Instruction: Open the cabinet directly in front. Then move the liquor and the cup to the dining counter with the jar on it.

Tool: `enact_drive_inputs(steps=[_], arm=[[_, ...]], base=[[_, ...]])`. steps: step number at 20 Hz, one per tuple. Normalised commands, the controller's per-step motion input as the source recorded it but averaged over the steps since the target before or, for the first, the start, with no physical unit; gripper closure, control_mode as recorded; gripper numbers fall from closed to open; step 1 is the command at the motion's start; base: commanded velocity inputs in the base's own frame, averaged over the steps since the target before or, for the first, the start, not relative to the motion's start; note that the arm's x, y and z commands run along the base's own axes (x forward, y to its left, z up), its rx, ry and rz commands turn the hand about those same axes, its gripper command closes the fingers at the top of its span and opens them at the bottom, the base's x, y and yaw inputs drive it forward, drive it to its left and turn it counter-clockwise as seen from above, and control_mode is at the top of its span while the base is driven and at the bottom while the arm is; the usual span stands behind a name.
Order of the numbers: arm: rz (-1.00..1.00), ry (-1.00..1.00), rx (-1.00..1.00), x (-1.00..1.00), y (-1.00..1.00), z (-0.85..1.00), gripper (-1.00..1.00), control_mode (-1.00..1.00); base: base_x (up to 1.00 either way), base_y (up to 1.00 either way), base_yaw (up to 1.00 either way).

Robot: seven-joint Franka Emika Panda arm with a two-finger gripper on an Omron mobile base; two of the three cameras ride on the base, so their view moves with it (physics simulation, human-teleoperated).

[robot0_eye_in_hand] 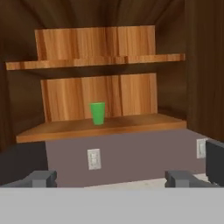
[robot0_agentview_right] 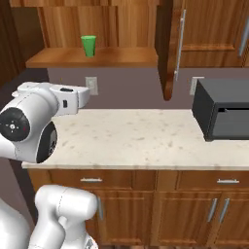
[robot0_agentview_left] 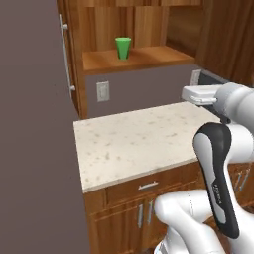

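The cabinet (robot0_eye_in_hand: 105,127) stands open, its doors swung out to either side (robot0_agentview_left: 67,54) (robot0_agentview_right: 171,48). The green cup (robot0_eye_in_hand: 97,113) stands upright on the lower shelf, left of centre, also seen from the base (robot0_agentview_left: 123,48) (robot0_agentview_right: 88,45). The upper shelf is bare. My gripper (robot0_eye_in_hand: 111,179) is open and holds nothing; it sits well short of the shelf and about level with the cup, pointed towards it. The white hand (robot0_agentview_left: 198,94) (robot0_agentview_right: 73,99) hovers in front of the small countertop. The liquor, the dining counter and the jar are out of view.
A speckled countertop (robot0_agentview_left: 139,139) (robot0_agentview_right: 141,136) lies under the cabinet, with drawers and doors below. A dark box-shaped appliance (robot0_agentview_right: 223,114) stands at its right end. Wall outlets (robot0_eye_in_hand: 93,158) (robot0_agentview_right: 91,85) sit on the grey backsplash. The open right door hangs over the counter.
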Motion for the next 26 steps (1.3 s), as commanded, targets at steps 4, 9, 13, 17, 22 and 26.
enact_drive_inputs(steps=[4,9,13,17,22,26], arm=[[0.0,0.0,0.0,0.0,0.0,0.0,-1.0,1.0],[0.0,0.0,0.0,0.0,0.0,0.0,-1.0,1.0],[0.0,0.0,0.0,0.0,0.0,0.0,-1.0,1.0],[0.0,0.0,0.0,0.0,0.0,0.0,-1.0,1.0],[0.0,0.0,0.0,0.0,0.0,0.0,-1.0,1.0],[0.0,0.0,0.0,0.0,0.0,0.0,-1.0,1.0]], base=[[0.76,-0.18,0.07],[0.19,0.34,0.16],[0.0,0.16,0.07],[0.29,0.0,0.0],[0.85,0.0,0.0],[0.11,0.0,0.0]])
